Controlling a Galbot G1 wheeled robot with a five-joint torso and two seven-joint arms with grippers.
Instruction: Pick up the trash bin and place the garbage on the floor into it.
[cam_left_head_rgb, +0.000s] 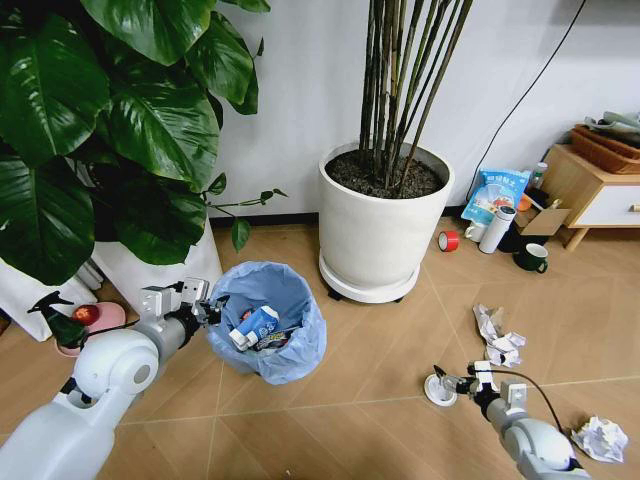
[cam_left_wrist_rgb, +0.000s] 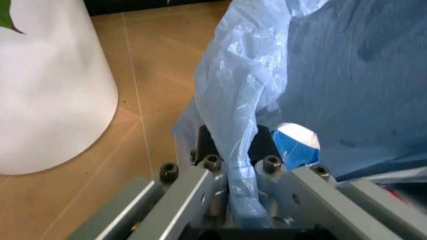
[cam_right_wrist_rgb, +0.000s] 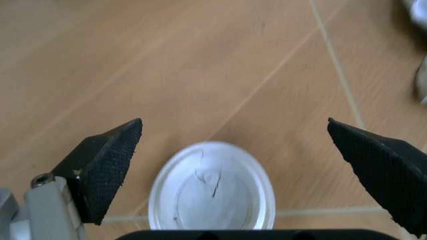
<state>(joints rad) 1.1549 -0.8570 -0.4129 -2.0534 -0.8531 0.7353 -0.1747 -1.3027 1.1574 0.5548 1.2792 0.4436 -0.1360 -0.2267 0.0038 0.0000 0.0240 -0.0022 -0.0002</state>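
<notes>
two hands work: left hand (cam_left_head_rgb: 205, 311) pinches the trash bin (cam_left_head_rgb: 268, 321) rim; right hand (cam_right_wrist_rgb: 237, 165), wide, straddles the white lid (cam_right_wrist_rgb: 212, 186), needing closure.

Left arm: glossy white rounded shell narrowing to a grey wrist and a boxy silver-grey camera block. Left gripper (cam_left_head_rgb: 212, 312): grey metal finger bars fastened with dark hex-socket screws, ending in black pads (cam_left_wrist_rgb: 205, 145). Right arm: white-grey rounded shell with a thin black cable looping beside the wrist. Right gripper (cam_left_head_rgb: 447, 382): black, textured, wedge-shaped fingertips (cam_right_wrist_rgb: 107, 167) on silver mounts.
</notes>
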